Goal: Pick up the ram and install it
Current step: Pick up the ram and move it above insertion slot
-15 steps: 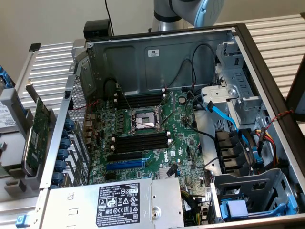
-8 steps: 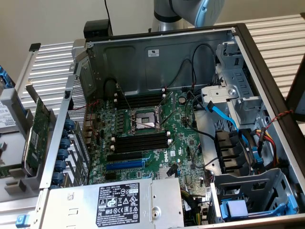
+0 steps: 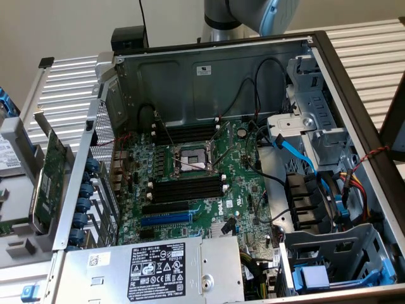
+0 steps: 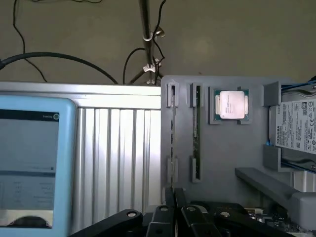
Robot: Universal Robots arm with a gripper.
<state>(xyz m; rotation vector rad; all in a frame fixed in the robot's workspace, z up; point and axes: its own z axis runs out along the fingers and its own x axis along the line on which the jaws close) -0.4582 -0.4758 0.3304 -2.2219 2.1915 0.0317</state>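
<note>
The computer case (image 3: 354,82) lies open and its black memory slots (image 3: 187,188) are bare, so nothing is installed yet and the pick-up step is in hand. Next to the ribbed surface (image 4: 118,148), the grey holder (image 4: 222,148) carries the ram (image 4: 197,131), which stands on edge in a narrow slot with raised clips close at its ends. The tool (image 4: 175,193) hovers near the holder's edge, clenched and empty. Grasping, I judge, calls for parted fingers squared to that thin edge. There is free room above and little sideways.
</note>
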